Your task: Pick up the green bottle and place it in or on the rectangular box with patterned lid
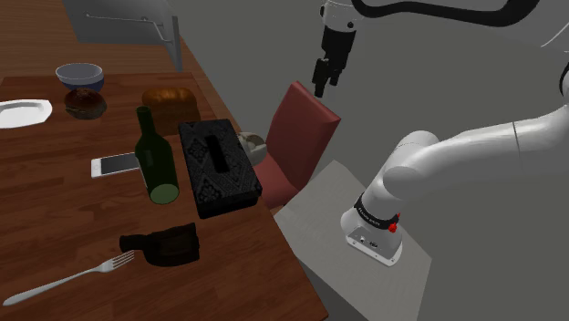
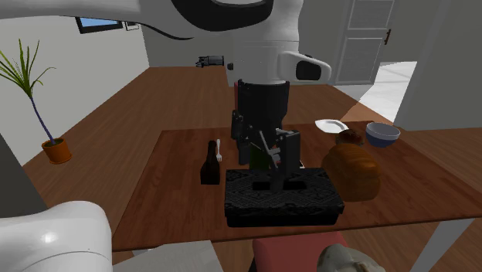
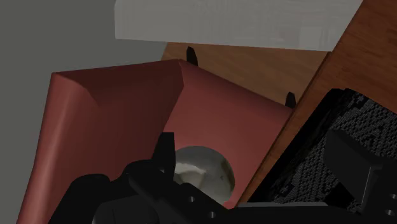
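Shoulder view — hand (image 1: 323,88) high over red chair (image 1: 305,128), beside table (image 1: 64,219) edge.

Shoulder view: the green bottle (image 1: 155,162) lies across one end of the white phone (image 1: 114,165). The left edge cuts the white plate (image 1: 23,112), and the black patterned box (image 1: 217,167) covers part of a grey round object (image 1: 253,143) on the red chair (image 1: 305,123). I cannot tell what that object is. Second exterior view: my jaws hang in front of the bottle, so just a sliver of green shows, and they mask part of the box's lid slot.
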